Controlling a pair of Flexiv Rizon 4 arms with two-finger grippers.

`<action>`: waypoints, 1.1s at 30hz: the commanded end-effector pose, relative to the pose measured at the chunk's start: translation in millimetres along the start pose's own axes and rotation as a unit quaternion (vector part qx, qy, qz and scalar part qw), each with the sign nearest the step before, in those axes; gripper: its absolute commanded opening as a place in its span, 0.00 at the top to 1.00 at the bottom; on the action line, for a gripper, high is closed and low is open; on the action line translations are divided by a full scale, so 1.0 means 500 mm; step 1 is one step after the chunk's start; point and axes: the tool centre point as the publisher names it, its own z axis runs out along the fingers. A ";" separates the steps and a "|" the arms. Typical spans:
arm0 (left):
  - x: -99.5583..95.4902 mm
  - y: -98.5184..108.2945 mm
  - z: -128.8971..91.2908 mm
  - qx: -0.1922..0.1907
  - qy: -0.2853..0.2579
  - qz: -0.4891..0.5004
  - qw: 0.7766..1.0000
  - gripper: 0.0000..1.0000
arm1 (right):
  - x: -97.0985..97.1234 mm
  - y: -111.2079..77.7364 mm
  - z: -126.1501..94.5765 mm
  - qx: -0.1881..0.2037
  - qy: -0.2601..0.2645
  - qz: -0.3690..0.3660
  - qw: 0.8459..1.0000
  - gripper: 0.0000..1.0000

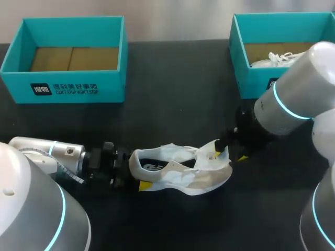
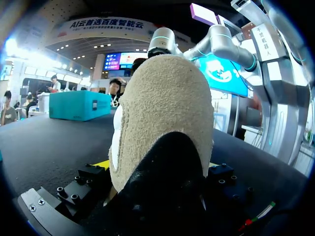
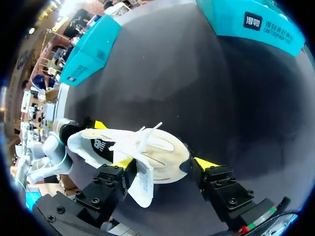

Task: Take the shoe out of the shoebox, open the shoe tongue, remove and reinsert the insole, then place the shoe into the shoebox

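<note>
Left box (image 1: pixel 63 86) sits at the far left of the worktop (image 1: pixel 178 104), nothing in it but its cardboard floor. The left hand (image 1: pixel 128 170) comes in low from the left and pinches the heel of the shoe (image 1: pixel 180 175); in the left wrist view the suede heel fills the gap and a finger sits on each side. The shoe is out of the box, mid-worktop between the two hands, heel left, toe right, opening tipped up toward the head camera. A white flap (image 3: pixel 142 184) sticks out beside the laces; can't tell if it is the tongue or the insole. The right hand (image 1: pixel 228 155) is at the toe end and spread: one tip is by the flap, the other just off the toe well above the bare worktop, so it grips nothing. The right box (image 1: pixel 246 78) is far right with a second shoe (image 1: pixel 275 58) inside, well apart from the work. Judged step: tongue opening or the start of the insole pull. To do it well, the left hand should hold the heel clamp firm and low, so the shoe doesn't slide or roll when the other end is tugged. The right hand should close on the flap alone, clear of laces and upper, then draw it up and away from the opening, not sideways. Risk: a pinch that catches the laces drags the whole shoe, and a loose heel grip lets it twist.
</note>
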 end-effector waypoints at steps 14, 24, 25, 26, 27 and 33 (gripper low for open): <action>-0.001 0.007 0.006 0.000 -0.001 0.000 1.000 1.00 | 0.128 0.036 -0.187 -0.018 -0.229 -0.125 0.965 0.31; -0.001 0.007 0.006 0.000 -0.001 0.000 1.000 1.00 | 0.217 0.050 -0.198 -0.005 -0.295 -0.243 0.924 0.45; -0.001 0.007 0.006 0.000 -0.001 0.000 1.000 1.00 | 0.225 0.050 -0.197 -0.004 -0.297 -0.255 0.920 0.51; -0.001 0.007 0.006 0.000 -0.001 0.000 1.000 1.00 | 0.233 0.049 -0.197 -0.004 -0.300 -0.265 0.917 0.53; -0.001 0.007 0.006 0.000 -0.001 0.000 1.000 1.00 | 0.240 0.049 -0.196 -0.002 -0.301 -0.275 0.913 0.57; -0.001 0.007 0.006 0.000 -0.001 0.000 1.000 1.00 | 0.281 0.040 -0.191 0.009 -0.307 -0.340 0.889 1.00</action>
